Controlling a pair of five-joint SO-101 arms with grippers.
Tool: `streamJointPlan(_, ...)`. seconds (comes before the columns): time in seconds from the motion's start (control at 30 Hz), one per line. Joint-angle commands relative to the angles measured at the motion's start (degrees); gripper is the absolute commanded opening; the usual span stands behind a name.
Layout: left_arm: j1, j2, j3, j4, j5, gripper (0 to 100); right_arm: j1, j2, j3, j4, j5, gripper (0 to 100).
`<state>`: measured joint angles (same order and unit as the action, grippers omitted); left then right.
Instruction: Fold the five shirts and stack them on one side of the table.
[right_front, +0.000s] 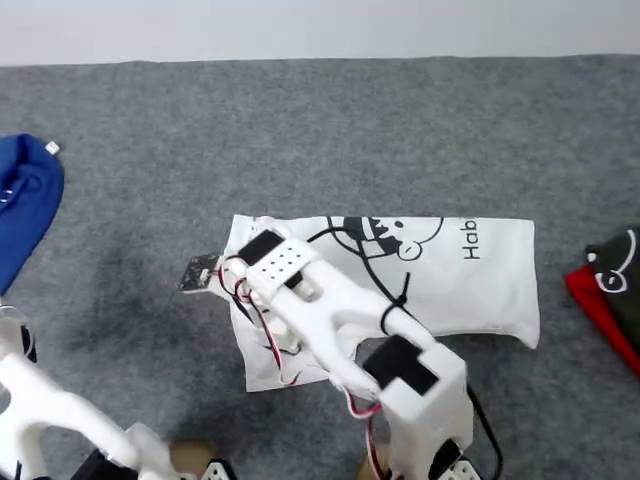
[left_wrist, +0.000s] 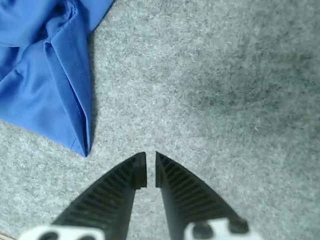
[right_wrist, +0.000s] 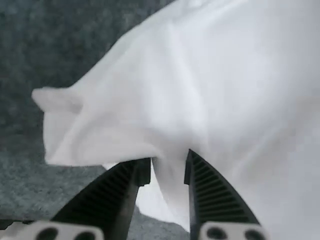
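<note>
White shirt (right_front: 455, 275) mid-fold at the centre of the table (right_front: 350, 130): right gripper (right_wrist: 167, 167) part open at its raised corner, left gripper (left_wrist: 151, 163) closed and empty near the blue shirt (left_wrist: 40, 75); next, probably carry that corner across evenly

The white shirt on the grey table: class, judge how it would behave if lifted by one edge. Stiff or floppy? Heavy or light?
Probably floppy: the white shirt lies flat yet bunches into soft folds at the part-open right gripper. Likely light: its thin edge curls up freely. It may drag, not slide, on the fuzzy grey table.
</note>
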<state>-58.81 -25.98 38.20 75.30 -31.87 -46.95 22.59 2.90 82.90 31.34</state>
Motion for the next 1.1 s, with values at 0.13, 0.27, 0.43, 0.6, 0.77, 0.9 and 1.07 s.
streamJointPlan(0.13, 0.0, -1.3, -0.2, -1.0, -0.2, 4, -0.6, 5.7, -9.9, 5.8, -0.5, 12.5)
streamJointPlan(0.27, 0.0, -1.3, -0.2, -1.0, -0.2, 4, -0.6, 3.4, -13.4, 10.8, -1.6, 12.7)
streamJointPlan(0.43, 0.0, -1.3, -0.2, -1.1, -0.2, 4, -1.5, -1.3, -13.7, 16.3, -2.2, 12.7)
streamJointPlan(0.6, 0.0, -1.3, -0.2, -1.1, -0.2, 4, -1.3, -3.8, -13.2, 19.6, -3.3, 12.3)
streamJointPlan(0.77, 0.0, -1.3, -0.2, -2.2, -0.2, 4, -2.2, -7.0, -5.4, 19.1, -3.1, 12.3)
streamJointPlan(0.9, 0.0, -1.3, -0.2, -2.2, -0.2, 4, -2.2, -9.4, 1.4, 16.7, -3.1, 12.3)
streamJointPlan(1.07, 0.0, -1.3, -0.2, -2.2, -0.2, 4, -2.2, -10.3, 8.8, 9.2, -3.0, 12.2)
